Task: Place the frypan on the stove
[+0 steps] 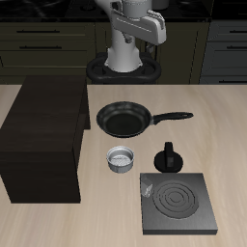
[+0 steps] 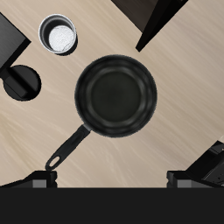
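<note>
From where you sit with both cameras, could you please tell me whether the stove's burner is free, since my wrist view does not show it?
Observer: Yes, the stove has nothing on its ring burner.
Operator: Is anything standing close to it?
Observer: The stove's knob sits just behind the stove, between it and the frypan's handle.
Operator: And how high is the gripper?
Observer: It hangs well above the frypan, touching nothing.
</note>
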Controlling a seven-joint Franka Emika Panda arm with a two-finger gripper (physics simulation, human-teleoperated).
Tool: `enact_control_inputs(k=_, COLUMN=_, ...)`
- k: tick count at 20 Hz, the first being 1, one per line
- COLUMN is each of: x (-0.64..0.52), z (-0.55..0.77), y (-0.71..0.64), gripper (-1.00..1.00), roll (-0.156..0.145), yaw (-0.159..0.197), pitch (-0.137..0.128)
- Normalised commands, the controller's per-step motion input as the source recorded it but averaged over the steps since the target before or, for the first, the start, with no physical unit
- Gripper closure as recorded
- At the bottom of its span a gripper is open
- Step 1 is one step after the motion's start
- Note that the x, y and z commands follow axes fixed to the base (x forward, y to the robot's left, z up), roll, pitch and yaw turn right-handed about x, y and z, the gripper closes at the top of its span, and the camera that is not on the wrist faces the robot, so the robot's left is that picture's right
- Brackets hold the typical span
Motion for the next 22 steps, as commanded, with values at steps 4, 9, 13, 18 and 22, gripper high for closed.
enact_control_inputs(k=4, x=0.08, z=-0.02, y=0.05, gripper=-1.00, roll=-0.018, yaw=-0.131, pitch=0.008)
enact_control_inputs(k=9, x=0.08, z=-0.17, y=0.11, gripper=-1.00, roll=-0.017, yaw=-0.197, pitch=0.044)
enact_control_inputs(k=13, x=0.08, z=-0.25, y=0.17, gripper=-1.00, roll=0.015, yaw=-0.156, pitch=0.082)
enact_control_inputs(k=18, x=0.09, z=-0.25, y=0.15, gripper=-1.00, roll=-0.022, yaw=-0.197, pitch=0.051)
enact_control_inputs(k=22, x=0.00, z=-0.03, y=0.11, gripper=-1.00, roll=0.003, yaw=-0.108, pitch=0.013)
